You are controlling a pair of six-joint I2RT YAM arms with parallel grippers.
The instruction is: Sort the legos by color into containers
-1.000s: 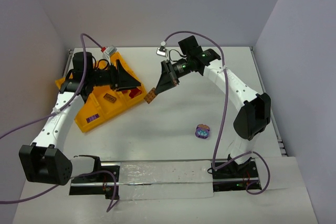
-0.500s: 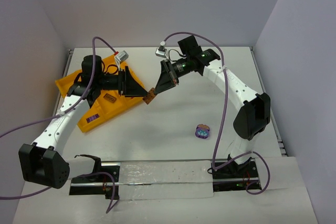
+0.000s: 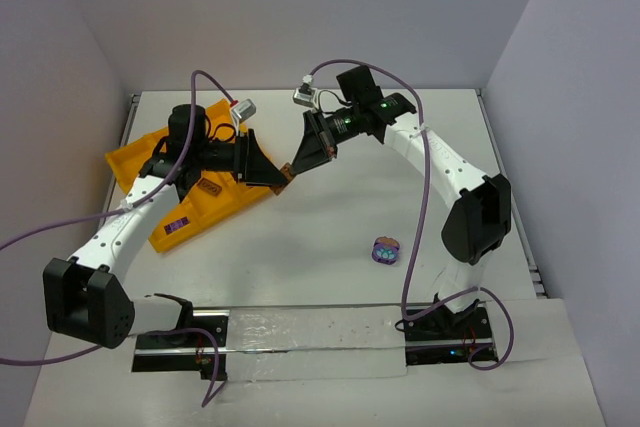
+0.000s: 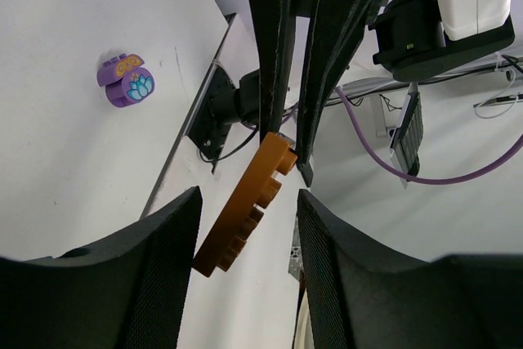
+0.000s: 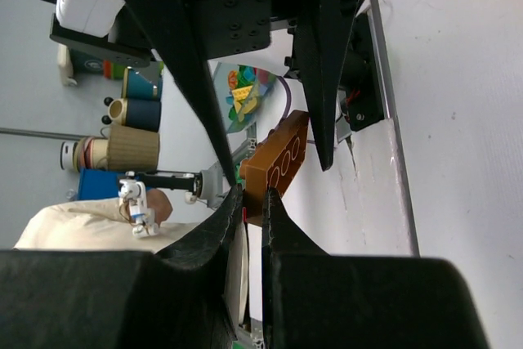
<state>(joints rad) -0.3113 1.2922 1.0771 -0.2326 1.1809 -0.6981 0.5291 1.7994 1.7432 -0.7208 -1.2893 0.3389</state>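
- The orange-brown flat studded lego plate (image 4: pixel 245 214) is held in the air over the white table (image 3: pixel 330 217), just beside the right-hand corner of the yellow-orange plastic compartment tray (image 3: pixel 135 159)
- One end of it is pinched by the right gripper (image 5: pixel 252 198), whose fingers are pressed together on it
- Its free end is flanked by the left gripper (image 4: pixel 248 198), whose fingers are spread; a gap is seen on one side, while contact on the other cannot be told
- A purple rounded lego with a light-blue print and orange top (image 3: pixel 385 250) is seen lying on the table, well apart from the tray
- A small orange brick (image 3: pixel 209 186) and a purple brick (image 3: pixel 177 225) are seen in separate cells of the tray
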